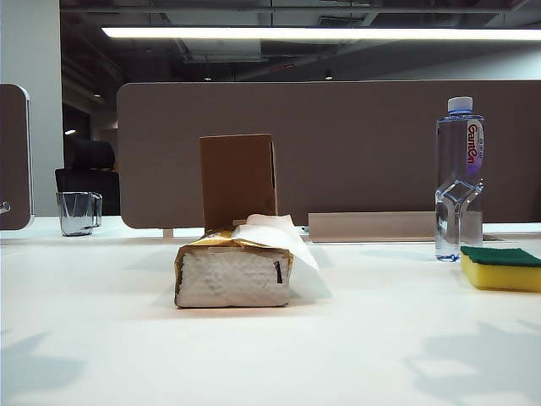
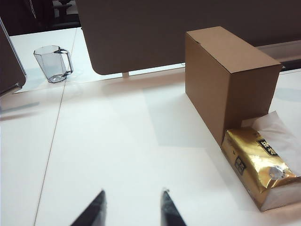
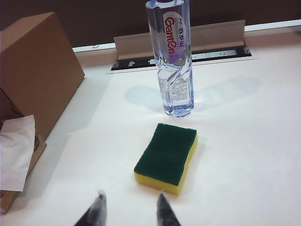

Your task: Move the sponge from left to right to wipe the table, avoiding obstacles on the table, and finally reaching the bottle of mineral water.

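Observation:
The yellow sponge (image 1: 500,269) (image 3: 167,157) lies green side up on the white table (image 1: 363,338), just right of the mineral water bottle (image 1: 459,179) (image 3: 173,56) and close to it. My right gripper (image 3: 130,197) hovers above the table short of the sponge, open, with nothing between its fingers. The brown cardboard box (image 1: 238,182) (image 2: 228,77) (image 3: 37,68) stands upright mid-table, with the gold-and-white tissue pack (image 1: 235,269) (image 2: 261,167) (image 3: 16,155) in front of it. My left gripper (image 2: 133,195) hangs open over bare table left of the box. Neither gripper shows in the exterior view.
A clear glass mug (image 1: 79,212) (image 2: 54,62) stands at the far left rear. A brown partition panel (image 1: 363,144) runs along the back edge, with a cable tray (image 3: 183,49) behind the bottle.

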### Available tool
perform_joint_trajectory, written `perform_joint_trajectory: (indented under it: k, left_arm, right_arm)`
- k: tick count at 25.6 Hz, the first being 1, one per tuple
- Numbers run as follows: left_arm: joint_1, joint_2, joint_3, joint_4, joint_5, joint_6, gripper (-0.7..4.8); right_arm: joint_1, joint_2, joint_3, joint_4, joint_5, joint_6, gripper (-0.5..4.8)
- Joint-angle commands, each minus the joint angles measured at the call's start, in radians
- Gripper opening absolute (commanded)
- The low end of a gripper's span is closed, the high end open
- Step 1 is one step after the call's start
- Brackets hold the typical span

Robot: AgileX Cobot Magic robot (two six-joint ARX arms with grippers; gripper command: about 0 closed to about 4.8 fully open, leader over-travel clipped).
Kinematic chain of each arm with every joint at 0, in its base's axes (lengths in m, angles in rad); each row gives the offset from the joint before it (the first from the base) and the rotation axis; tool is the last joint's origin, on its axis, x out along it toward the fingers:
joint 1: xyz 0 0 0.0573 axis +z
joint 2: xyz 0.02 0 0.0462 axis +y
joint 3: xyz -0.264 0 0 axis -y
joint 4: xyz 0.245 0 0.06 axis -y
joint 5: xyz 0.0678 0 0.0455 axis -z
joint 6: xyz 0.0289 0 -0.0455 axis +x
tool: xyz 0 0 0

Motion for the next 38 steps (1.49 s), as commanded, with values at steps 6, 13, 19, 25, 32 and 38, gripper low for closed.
perform_joint_trajectory:
  k: [6,13,19,25,32,38]
  left_arm:
    - [0.089,0.0,0.0,0.03,0.009,0.023,1.46]
    - [0.135,-0.001,-0.004,0.025,-0.008,0.002,1.42]
    - [0.17,-0.03,-0.062,0.026,0.022,-0.121,0.51]
    - [0.168,-0.101,-0.136,0.126,0.033,-0.257,-0.06]
    - [0.168,-0.1,-0.201,0.143,0.046,-0.299,-0.06]
    - [0.167,-0.1,-0.27,0.201,0.05,-0.291,-0.06]
  right_arm:
    - [0.001,-0.005,0.003,0.004,0.001,0.002,1.42]
    - [0.003,-0.005,0.003,0.001,-0.009,0.002,1.31]
    - [0.003,-0.065,-0.008,-0.005,-0.021,0.008,-0.04]
    - [0.003,-0.217,-0.112,0.029,0.005,0.106,-0.06]
    - [0.003,-0.239,-0.204,0.083,0.001,0.105,-0.06]
    - [0.003,-0.239,-0.249,0.122,0.001,0.093,-0.07]
